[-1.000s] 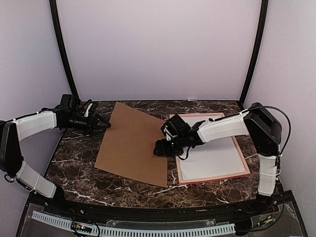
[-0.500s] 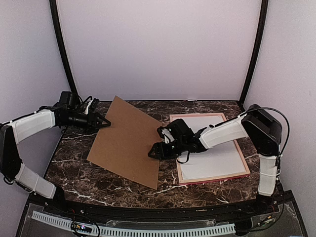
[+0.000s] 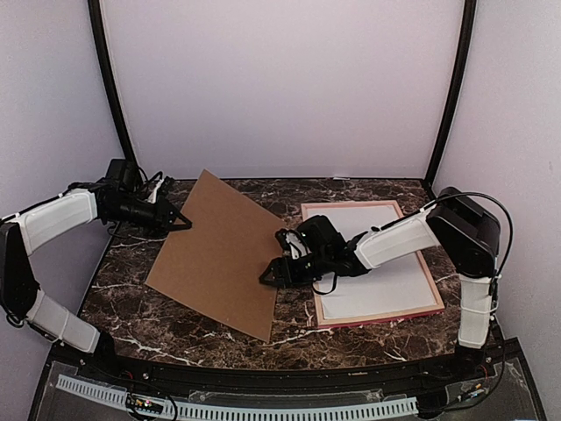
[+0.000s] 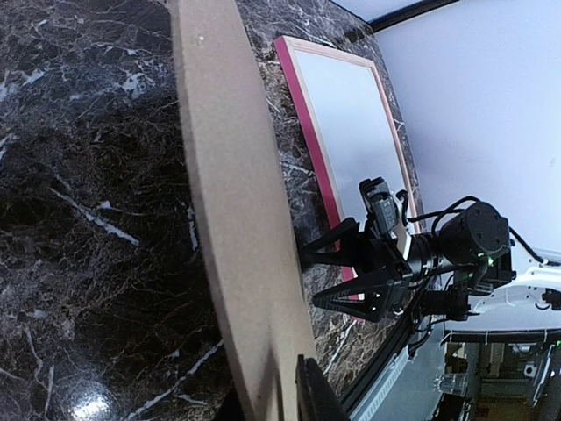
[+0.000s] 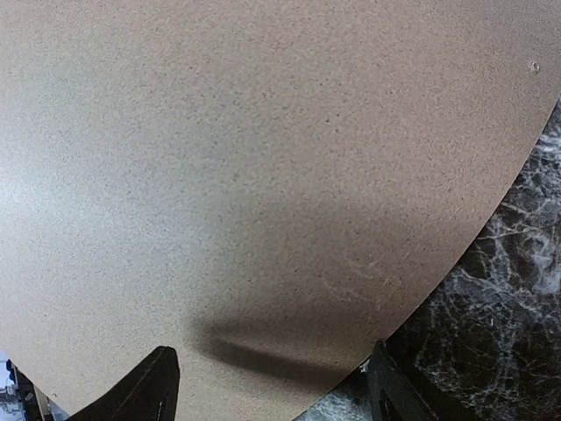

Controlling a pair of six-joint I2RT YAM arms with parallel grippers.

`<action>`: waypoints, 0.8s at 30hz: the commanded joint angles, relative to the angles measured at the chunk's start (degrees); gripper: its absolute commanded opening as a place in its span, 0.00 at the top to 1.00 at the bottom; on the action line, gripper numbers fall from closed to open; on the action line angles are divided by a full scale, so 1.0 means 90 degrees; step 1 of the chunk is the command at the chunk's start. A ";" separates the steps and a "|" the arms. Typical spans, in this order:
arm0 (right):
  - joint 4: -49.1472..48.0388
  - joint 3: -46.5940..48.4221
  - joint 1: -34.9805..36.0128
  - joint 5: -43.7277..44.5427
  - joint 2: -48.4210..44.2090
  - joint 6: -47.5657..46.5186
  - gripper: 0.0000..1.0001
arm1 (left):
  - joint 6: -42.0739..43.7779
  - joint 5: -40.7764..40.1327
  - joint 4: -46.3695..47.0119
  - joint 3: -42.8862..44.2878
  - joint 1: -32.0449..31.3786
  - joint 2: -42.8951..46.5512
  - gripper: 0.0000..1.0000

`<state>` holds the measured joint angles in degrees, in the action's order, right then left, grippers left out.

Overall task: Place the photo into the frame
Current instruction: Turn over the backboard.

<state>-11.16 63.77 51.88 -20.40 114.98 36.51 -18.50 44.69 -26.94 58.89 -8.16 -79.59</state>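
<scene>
Tabletop point(image 3: 210, 338): dark brown marble pattern, white veins, glossy finish. Glare patch point(image 4: 92, 405) on stone in left wrist view.
Back wall point(image 3: 280, 88): plain, pale lilac-white. Left side wall point(image 3: 44, 105) and right side wall point(image 3: 517, 105): same tint.
Left black pole point(image 3: 110, 88) and right black pole point(image 3: 449, 88) rise from far table corners, tops leaning outward.
Near edge: black curved rim point(image 3: 289, 379), white slotted strip point(image 3: 263, 410) below it.
Light: soft, even, shadows faint.
Blurred room clutter point(image 4: 491, 368) beyond table in left wrist view.
</scene>
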 commanded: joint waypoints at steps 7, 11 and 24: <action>0.1005 0.0197 0.0081 0.0187 -0.0346 -0.0041 0.20 | 0.0386 -0.0648 -0.0945 0.0573 -0.0030 0.0082 1.00; 0.1596 0.0392 0.0042 0.0444 -0.0683 -0.0132 0.19 | 0.0656 -0.1103 -0.1654 0.1125 -0.0030 0.0105 1.00; 0.2497 0.0386 -0.0250 0.0902 -0.1240 -0.0312 0.18 | 0.1252 -0.2858 -0.3993 0.2993 -0.0030 0.0305 1.00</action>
<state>8.67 66.85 50.57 -13.87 105.14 34.85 -11.66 27.33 -55.27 81.58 -8.43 -79.37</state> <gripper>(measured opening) 0.815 0.021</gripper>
